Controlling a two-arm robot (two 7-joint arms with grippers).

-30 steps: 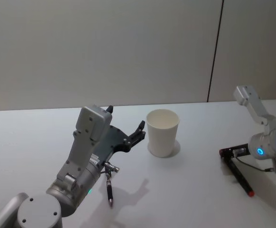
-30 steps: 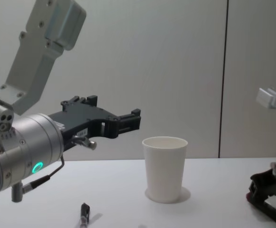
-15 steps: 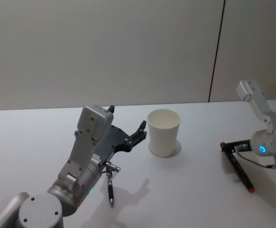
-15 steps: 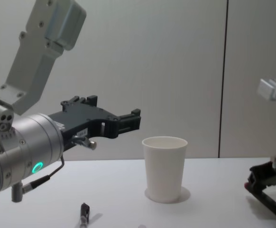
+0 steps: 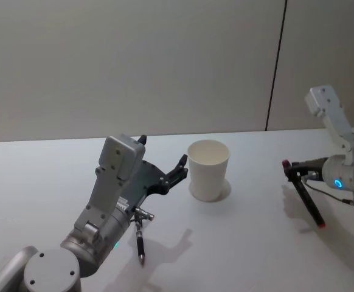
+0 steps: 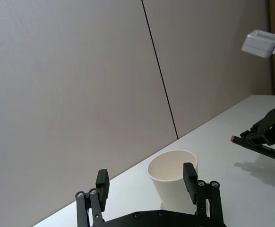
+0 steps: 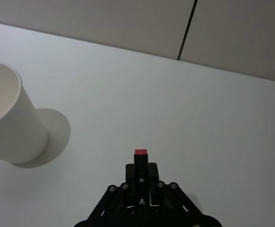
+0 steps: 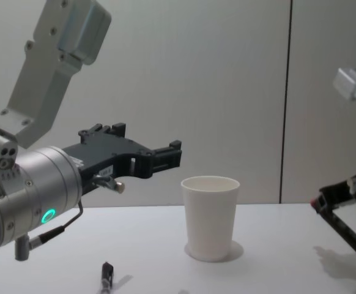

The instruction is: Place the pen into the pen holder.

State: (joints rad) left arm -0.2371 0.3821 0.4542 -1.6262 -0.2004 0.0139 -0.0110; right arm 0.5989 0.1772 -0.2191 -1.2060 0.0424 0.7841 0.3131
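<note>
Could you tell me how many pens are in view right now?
2. One pen lies on the table near the left gripper, nearer the robot than the paper cup. The other pen is held tilted by the right gripper, jaws shut on it, right of the cup.

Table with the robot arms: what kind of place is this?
Probably a robot test lab: a white table, plain grey wall panels, and a paper cup between the open left gripper and the right gripper holding a pen.
</note>
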